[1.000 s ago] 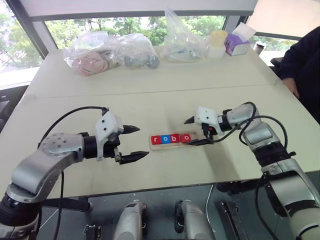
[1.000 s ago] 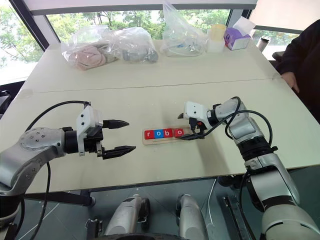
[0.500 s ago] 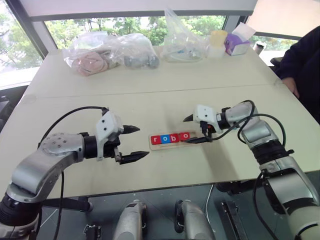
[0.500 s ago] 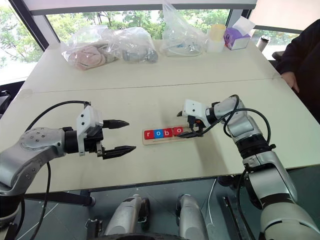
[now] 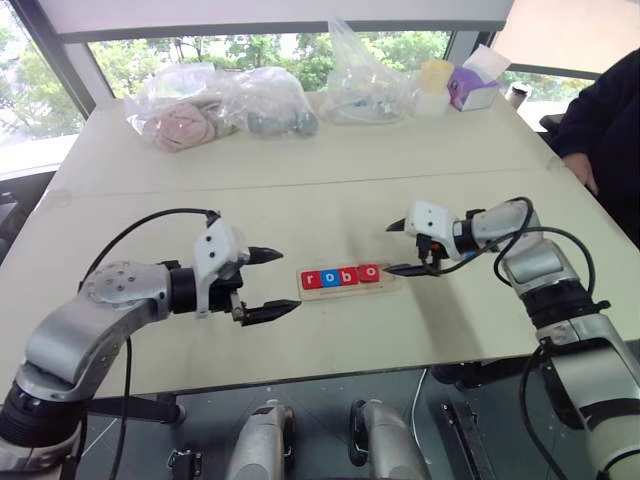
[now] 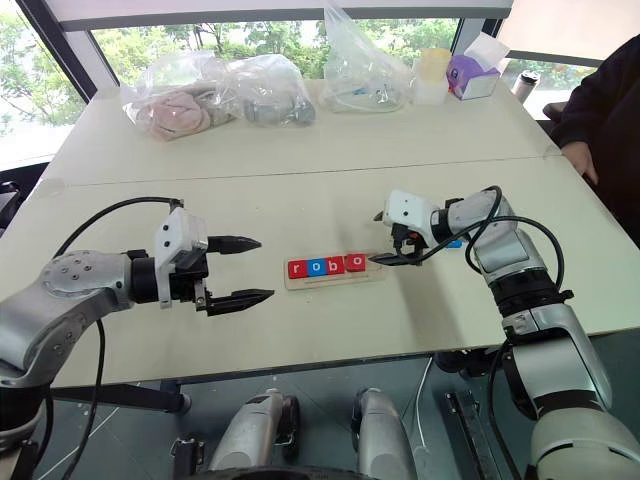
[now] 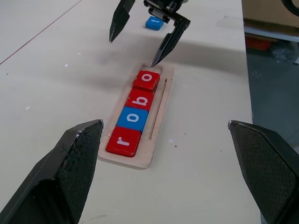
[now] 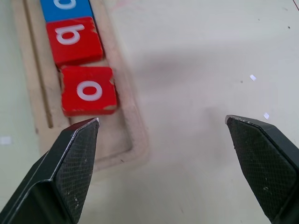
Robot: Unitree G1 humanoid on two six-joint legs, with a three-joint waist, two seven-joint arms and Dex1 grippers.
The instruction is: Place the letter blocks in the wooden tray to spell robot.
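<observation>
A: Nearest item first. Where did the left end effector (image 5: pixel 272 283) sit?

B: Over the bench (image 5: pixel 330 205) on the near left, fingers spread wide and empty, pointing along the wooden tray (image 5: pixel 347 280) from its "r" end but well apart from it.

A: And the tray?

B: Mid-bench, long axis running left to right across the robot's front. Four letter blocks in the slot: red r (image 7: pixel 124 140), blue o (image 7: pixel 132 117), red b (image 7: pixel 141 98), seated, and red o (image 7: pixel 147 80), askew and not fully seated. The last place, at the tray's right end, was open.

A: Right end effector (image 6: pixel 384 237)?

B: Fingers spread, holding nothing, its lower tip just beside the tray's right end, near the empty place.

A: The fifth block?

B: A blue tile (image 7: pixel 154 22), letter too small to read, presumably the t. It lay flat on the bench beyond the tray's right end, behind the right end effector and farther to the robot's right. In the right eye view it peeked out beside the right wrist (image 6: pixel 455 242).

A: Judgement?

B: The right arm was much the nearer; it would have to draw back rightward from the tray to reach the tile, then return along the tray's axis.
</observation>
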